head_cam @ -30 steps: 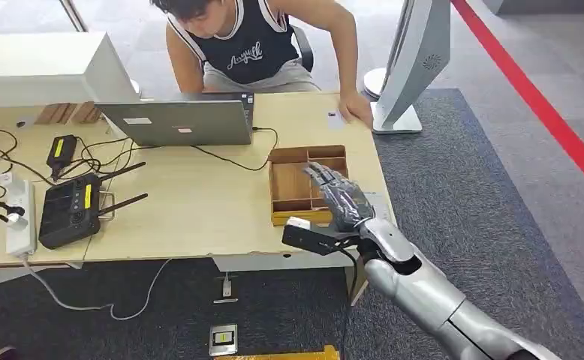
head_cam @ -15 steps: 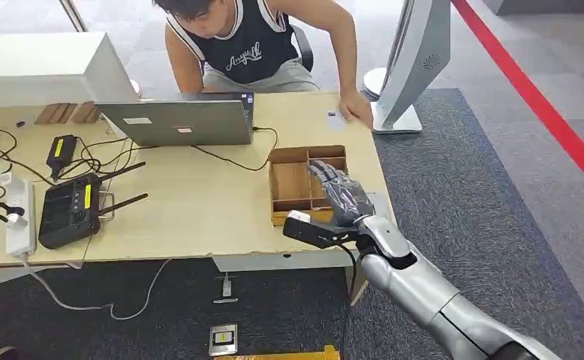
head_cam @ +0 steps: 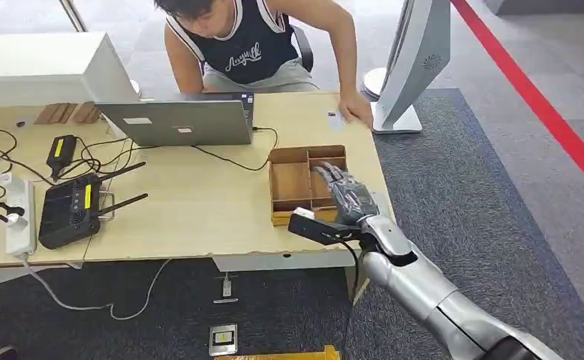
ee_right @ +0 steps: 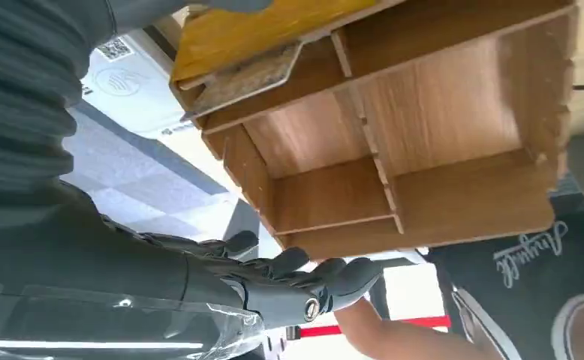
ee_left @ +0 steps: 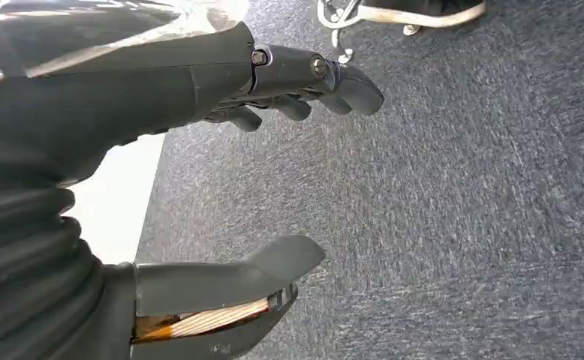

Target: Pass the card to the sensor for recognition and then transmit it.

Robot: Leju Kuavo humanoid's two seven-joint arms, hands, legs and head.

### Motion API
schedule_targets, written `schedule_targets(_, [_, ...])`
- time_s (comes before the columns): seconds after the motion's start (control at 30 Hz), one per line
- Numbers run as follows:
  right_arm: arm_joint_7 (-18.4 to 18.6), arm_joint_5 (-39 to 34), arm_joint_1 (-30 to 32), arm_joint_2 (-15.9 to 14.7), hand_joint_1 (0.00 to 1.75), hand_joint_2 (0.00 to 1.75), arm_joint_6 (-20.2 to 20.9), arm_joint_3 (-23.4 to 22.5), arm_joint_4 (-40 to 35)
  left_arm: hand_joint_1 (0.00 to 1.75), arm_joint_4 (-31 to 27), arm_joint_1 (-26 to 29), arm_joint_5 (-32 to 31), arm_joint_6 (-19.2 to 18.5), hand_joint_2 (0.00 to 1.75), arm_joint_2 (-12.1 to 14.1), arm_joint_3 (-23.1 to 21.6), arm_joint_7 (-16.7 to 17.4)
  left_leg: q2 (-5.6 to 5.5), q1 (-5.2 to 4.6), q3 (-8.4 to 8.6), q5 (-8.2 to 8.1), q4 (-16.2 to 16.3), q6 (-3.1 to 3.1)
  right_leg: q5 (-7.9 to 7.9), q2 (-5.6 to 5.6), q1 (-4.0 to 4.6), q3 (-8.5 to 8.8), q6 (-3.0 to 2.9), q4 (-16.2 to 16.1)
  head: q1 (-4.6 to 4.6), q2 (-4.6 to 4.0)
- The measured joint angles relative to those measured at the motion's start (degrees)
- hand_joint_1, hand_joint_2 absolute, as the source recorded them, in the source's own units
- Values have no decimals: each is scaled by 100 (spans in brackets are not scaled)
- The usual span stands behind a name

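A wooden divided tray (head_cam: 290, 182) sits near the table's right front corner. My right hand (head_cam: 349, 196) hovers over its right compartments, fingers stretched out and holding nothing. In the right wrist view a grey card (ee_right: 244, 77) lies tilted in the tray (ee_right: 439, 120) compartment by the yellow front wall, close to my thumb, while the fingers (ee_right: 304, 281) reach past the tray's side. A small grey pad (head_cam: 335, 117) lies at the table's far right by a person's hand (head_cam: 358, 111). My left hand (ee_left: 161, 90) hangs over carpet, fingers apart, with nothing in it.
A person sits across the table behind a laptop (head_cam: 176, 121). A white stand (head_cam: 413, 67) rises at the far right corner. A black router (head_cam: 67, 211), a power strip and cables cover the left side. A white card sensor (ee_right: 124, 79) lies beside the tray.
My right hand has eased a little forward and to the right over the tray. The person and the things on the table have stayed put.
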Motion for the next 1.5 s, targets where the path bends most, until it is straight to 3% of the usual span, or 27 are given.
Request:
schedule_targets(1.13, [247, 188, -210, 15, 0, 175, -107, -15, 638, 0, 0, 0, 2, -42, 175, 0, 0, 90, 0, 0, 0, 0, 0, 0, 0, 0, 0, 0, 0, 1, 0, 0])
schedule_targets(1.5, [-116, 109, -360, 212, 0, 175, -214, 20, 938, 0, 0, -1, 55, 4, 175, -4, 0, 103, 0, 3, 0, 1, 0, 0, 0, 0, 3, 0, 0, 1, 0, 0])
